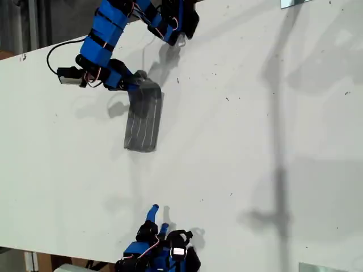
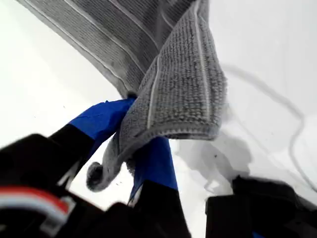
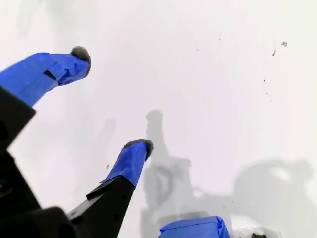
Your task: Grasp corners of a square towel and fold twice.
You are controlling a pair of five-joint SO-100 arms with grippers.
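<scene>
The towel (image 1: 144, 120) is a grey striped cloth, folded into a narrow strip on the white table (image 1: 238, 147), left of centre in the exterior view. Its far end is lifted slightly off the table. My first gripper (image 1: 136, 79) is shut on that lifted end. In the first wrist view the towel (image 2: 183, 74) drapes over the blue fingers (image 2: 104, 119), with a hemmed fold hanging loose and a rolled bit of cloth poking past my first gripper (image 2: 131, 144). Which corners are pinched is hidden. My second gripper (image 1: 157, 218) (image 3: 109, 101) stands open over bare table near the exterior view's bottom edge, well apart from the towel.
A black cable (image 1: 55, 50) loops on the table behind the first arm. Metal plates sit at the exterior view's top right (image 1: 295, 3) and bottom right (image 1: 320, 266). The table's edge runs along the exterior view's upper left.
</scene>
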